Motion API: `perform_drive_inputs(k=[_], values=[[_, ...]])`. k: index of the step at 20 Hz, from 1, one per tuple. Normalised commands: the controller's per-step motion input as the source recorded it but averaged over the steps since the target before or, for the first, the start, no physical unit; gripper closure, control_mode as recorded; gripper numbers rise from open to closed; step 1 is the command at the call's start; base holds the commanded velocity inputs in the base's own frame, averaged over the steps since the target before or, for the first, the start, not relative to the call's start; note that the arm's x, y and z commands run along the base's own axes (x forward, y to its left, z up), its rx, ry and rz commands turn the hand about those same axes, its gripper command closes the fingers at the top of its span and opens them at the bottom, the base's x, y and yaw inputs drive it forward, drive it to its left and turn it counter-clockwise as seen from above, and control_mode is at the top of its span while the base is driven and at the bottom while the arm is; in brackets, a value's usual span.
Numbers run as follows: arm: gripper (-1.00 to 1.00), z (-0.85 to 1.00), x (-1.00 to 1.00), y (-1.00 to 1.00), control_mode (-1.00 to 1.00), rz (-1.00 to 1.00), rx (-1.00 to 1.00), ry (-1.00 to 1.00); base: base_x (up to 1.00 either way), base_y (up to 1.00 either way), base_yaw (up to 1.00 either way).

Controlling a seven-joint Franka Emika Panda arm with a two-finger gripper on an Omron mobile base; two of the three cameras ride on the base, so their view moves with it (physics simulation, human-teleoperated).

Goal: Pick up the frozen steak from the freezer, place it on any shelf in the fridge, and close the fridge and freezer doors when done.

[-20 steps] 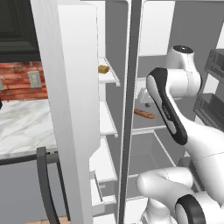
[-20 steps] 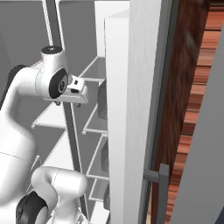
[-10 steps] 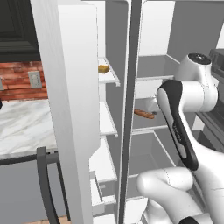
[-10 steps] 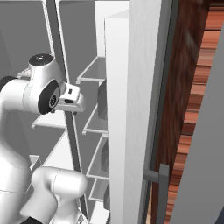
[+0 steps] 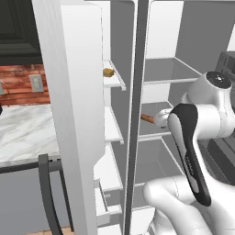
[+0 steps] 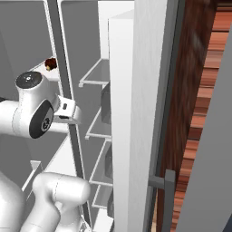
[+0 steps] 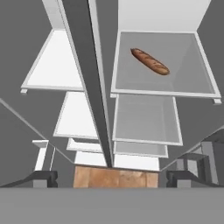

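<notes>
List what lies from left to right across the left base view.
Brick wall with outlet → marble counter → open white door → small brown item on a freezer shelf → centre divider → robot arm.

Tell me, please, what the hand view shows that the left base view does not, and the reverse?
Hand view alone: the tool, open and holding nothing, and the wooden floor below. Left base view alone: the marble counter, the brick wall and a small brown item on a left-side shelf. Both: the centre divider and the long brown item on a right-side shelf.
</notes>
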Motion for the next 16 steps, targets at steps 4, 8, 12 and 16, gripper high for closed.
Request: perform_drive_inputs(k=[4,8,12,16], values=[[-1.0,0.0,0.0,0.36,-1.0,0.0,0.0,-0.01,0.0,0.0,0.0],[-1.0,0.0,0.0,0.37,-1.0,0.0,0.0,0.0,0.0,0.0,0.0],[-1.0,0.0,0.04,0.3,-1.0,0.0,0.0,0.0,0.0,0.0,0.0],[-1.0,0.0,0.03,0.18,-1.0,0.0,0.0,0.0,0.0,0.0,0.0]])
